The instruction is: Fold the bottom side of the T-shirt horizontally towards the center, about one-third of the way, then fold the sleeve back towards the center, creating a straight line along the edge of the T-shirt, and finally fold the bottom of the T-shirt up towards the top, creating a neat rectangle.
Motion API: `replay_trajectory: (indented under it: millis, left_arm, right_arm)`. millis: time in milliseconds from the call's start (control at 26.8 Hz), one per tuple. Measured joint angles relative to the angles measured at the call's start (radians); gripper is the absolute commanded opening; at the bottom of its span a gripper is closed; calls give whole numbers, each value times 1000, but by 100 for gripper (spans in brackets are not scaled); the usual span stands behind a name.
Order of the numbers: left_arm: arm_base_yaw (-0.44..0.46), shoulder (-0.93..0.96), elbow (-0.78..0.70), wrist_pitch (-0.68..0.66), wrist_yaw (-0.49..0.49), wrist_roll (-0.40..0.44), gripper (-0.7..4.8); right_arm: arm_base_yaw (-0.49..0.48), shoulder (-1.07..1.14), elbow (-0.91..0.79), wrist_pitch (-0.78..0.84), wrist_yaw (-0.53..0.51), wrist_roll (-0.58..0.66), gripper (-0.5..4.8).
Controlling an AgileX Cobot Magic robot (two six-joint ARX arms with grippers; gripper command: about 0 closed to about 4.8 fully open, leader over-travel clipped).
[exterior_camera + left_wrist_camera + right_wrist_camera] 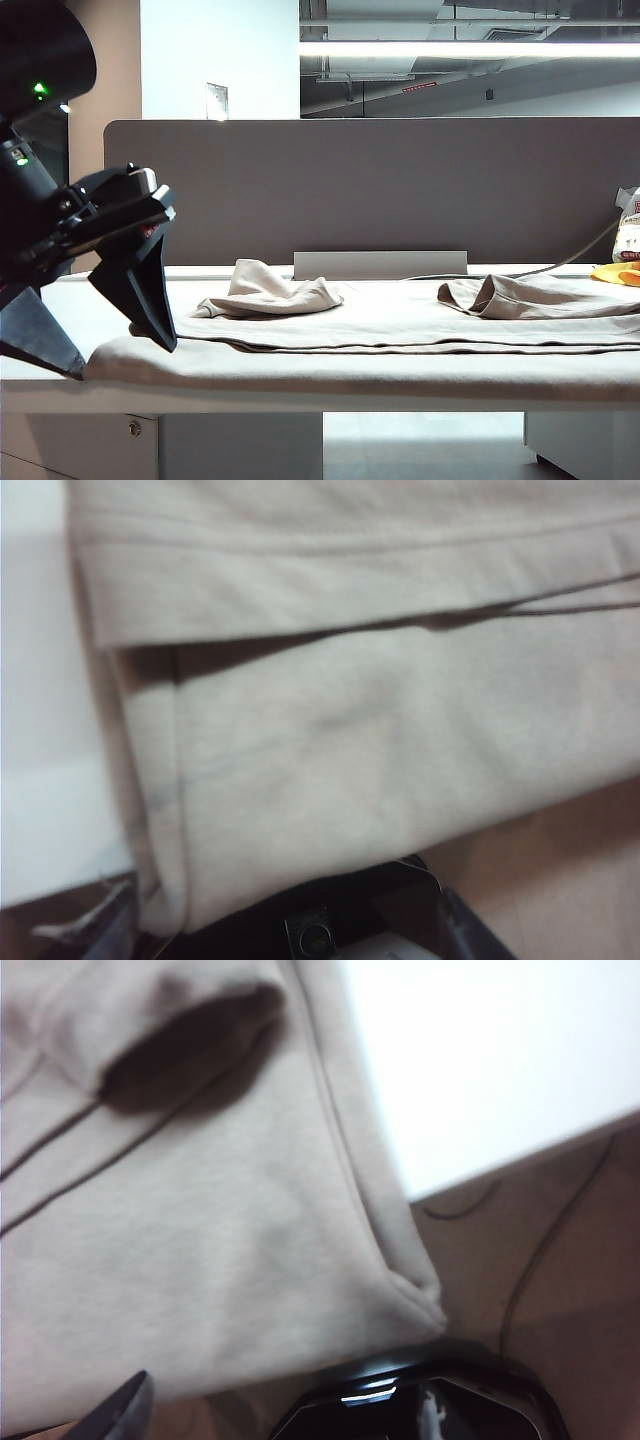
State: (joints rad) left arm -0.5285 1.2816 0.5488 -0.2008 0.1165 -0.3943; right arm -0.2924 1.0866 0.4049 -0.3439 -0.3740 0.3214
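Left gripper (100, 325) wide open, empty, at T-shirt's (400, 330) left end. Right gripper (290, 1405) partly open, empty, over T-shirt corner.

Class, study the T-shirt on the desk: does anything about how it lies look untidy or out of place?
Yes. On the T-shirt, the left sleeve and right sleeve sit bunched in raised lumps rather than flat. Both open grippers, left and right, touch nothing.
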Motion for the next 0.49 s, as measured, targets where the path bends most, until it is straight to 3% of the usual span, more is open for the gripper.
replay_trajectory:
  millis: [261, 336, 373, 485]
  left_arm:
    - [0, 6, 0, 6, 0, 0, 358]
    - [0, 6, 0, 7, 0, 0, 320]
    - [0, 6, 0, 7, 0, 0, 268]
    - [0, 6, 0, 7, 0, 0, 240]
  right_arm:
    - [0, 63, 0, 48, 0, 0, 322]
    - [0, 68, 0, 59, 0, 0, 320]
    - [0, 72, 0, 66, -1, 0, 279]
    - [-1, 79, 0, 76, -1, 0, 241]
